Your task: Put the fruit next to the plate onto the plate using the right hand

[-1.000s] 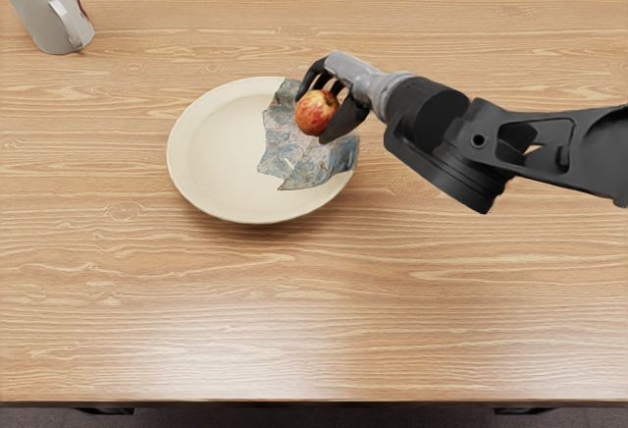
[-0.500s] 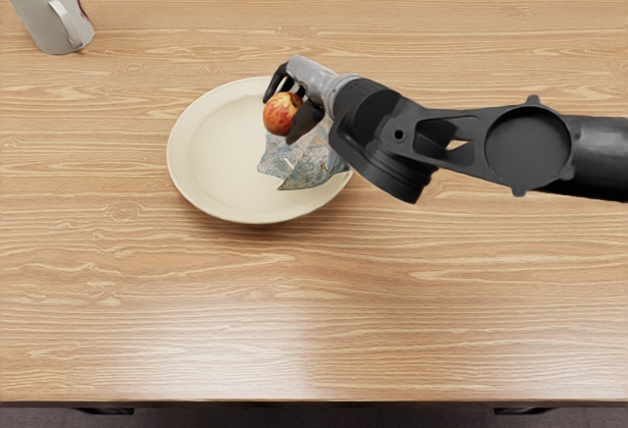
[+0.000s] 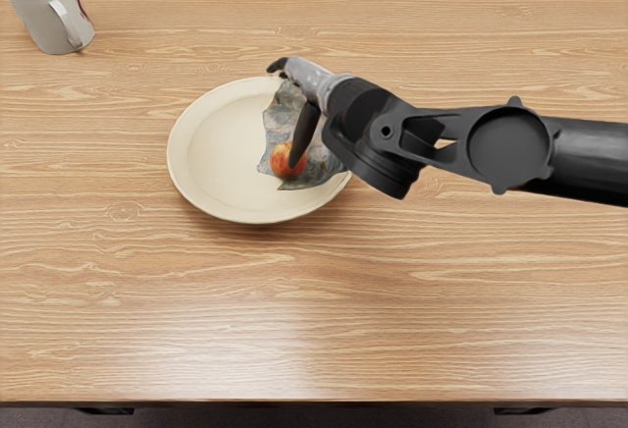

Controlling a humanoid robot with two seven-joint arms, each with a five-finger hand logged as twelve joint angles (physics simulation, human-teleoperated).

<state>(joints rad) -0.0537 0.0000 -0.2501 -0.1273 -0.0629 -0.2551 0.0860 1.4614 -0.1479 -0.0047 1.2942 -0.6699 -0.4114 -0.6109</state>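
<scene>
A cream plate (image 3: 211, 148) lies on the wooden table, left of centre. A small red-yellow apple (image 3: 283, 161) rests on the plate's right part, on a crumpled grey-blue sheet (image 3: 285, 114). My right hand (image 3: 296, 104) hovers just above the apple, its dark fingers (image 3: 302, 133) spread and pointing down, holding nothing. One finger partly covers the apple's right side. The right arm comes in from the right edge. The left arm does not show.
A grey mug (image 3: 46, 8) stands at the table's far left corner. The bulky black forearm (image 3: 461, 148) hangs over the table right of the plate. Bare wood stretches in front of the plate.
The hand carried the apple leftward over the plate, then let it go. The apple dropped onto the sheet on the plate and the fingers spread.
</scene>
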